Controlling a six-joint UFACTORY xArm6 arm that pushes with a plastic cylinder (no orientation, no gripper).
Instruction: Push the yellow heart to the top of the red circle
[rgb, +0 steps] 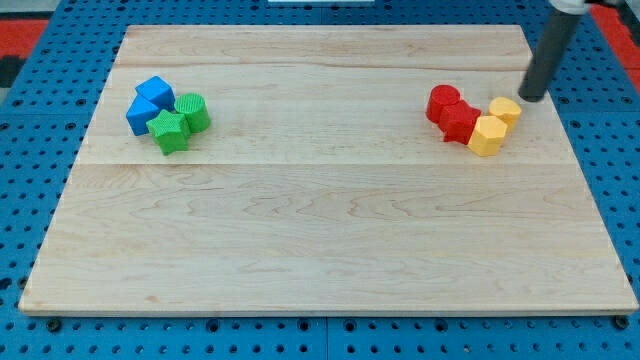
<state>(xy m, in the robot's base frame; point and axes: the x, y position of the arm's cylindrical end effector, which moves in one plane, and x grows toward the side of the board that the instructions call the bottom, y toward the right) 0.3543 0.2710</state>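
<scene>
The red circle (442, 103) lies at the view's right, with a red star (461, 122) touching its lower right side. The yellow hexagon (487, 135) sits against the red star's right side, below and to the right of the red circle. The yellow heart (505, 110) touches the hexagon's upper right. My tip (531, 99) rests on the board just right of and slightly above the yellow heart, close to it but apart. The rod leans up toward the view's top right corner.
At the view's left a cluster holds a blue cube (155, 92), a blue triangle (141, 114), a green star (168, 131) and a green circle (193, 112). The wooden board (320, 250) ends just right of my tip, over a blue pegboard.
</scene>
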